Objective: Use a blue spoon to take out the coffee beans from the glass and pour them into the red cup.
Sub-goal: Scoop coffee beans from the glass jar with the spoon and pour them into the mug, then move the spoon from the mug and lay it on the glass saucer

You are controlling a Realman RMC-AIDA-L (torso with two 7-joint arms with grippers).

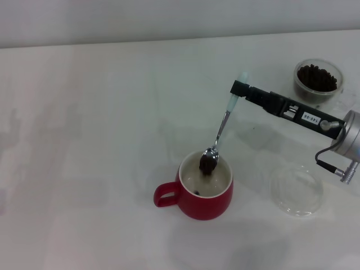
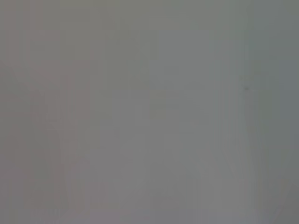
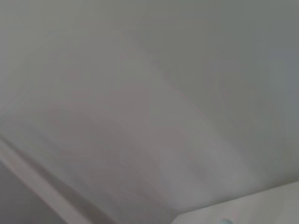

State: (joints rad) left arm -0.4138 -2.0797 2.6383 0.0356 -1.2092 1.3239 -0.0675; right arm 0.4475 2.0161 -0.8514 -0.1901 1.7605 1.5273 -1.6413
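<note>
In the head view my right gripper (image 1: 238, 89) is shut on the pale handle of the blue spoon (image 1: 221, 133). The spoon slants down and its metal bowl hangs over the mouth of the red cup (image 1: 203, 194), with dark coffee beans (image 1: 208, 162) in the bowl. One bean lies on the cup's white inside. The glass (image 1: 318, 79) stands at the back right, holding more coffee beans (image 1: 318, 76). The right wrist view shows only a blurred pale surface with a sliver of the spoon handle (image 3: 225, 221) at its edge. My left gripper is out of view.
A flat shallow clear round dish (image 1: 297, 190) lies on the white table (image 1: 101, 140) to the right of the red cup, under my right arm. The cup's handle points left. The left wrist view shows only a plain grey surface.
</note>
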